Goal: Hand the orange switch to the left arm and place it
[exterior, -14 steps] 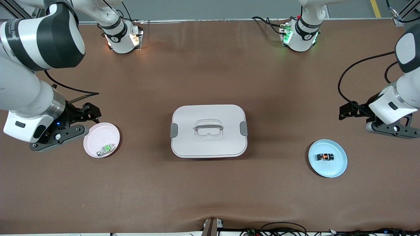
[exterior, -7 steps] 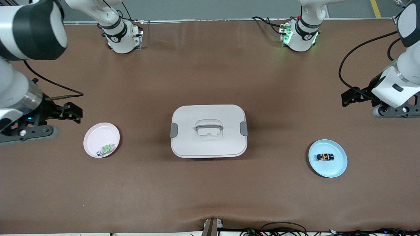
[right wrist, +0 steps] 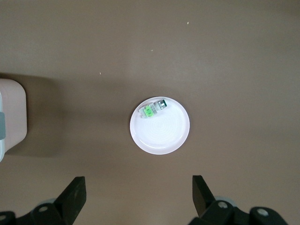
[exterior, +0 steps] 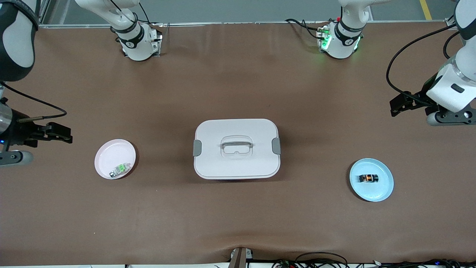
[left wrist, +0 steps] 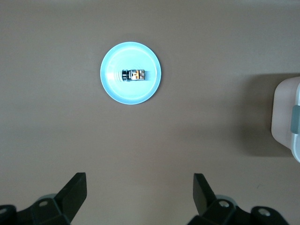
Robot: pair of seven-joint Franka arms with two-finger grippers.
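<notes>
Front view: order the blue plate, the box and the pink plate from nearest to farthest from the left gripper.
Left gripper, open, is above the table at the left arm's end.
1. Blue plate, holding the orange switch, at the left arm's end.
2. Box, mid-table.
3. Pink plate, at the right arm's end, near the open right gripper.

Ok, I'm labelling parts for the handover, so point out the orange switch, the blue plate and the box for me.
orange switch [exterior: 368, 178], front view, on its orange face.
blue plate [exterior: 383, 188], front view, on bare plate surface near the rim.
box [exterior: 215, 163], front view, on the white lid away from the handle.
</notes>
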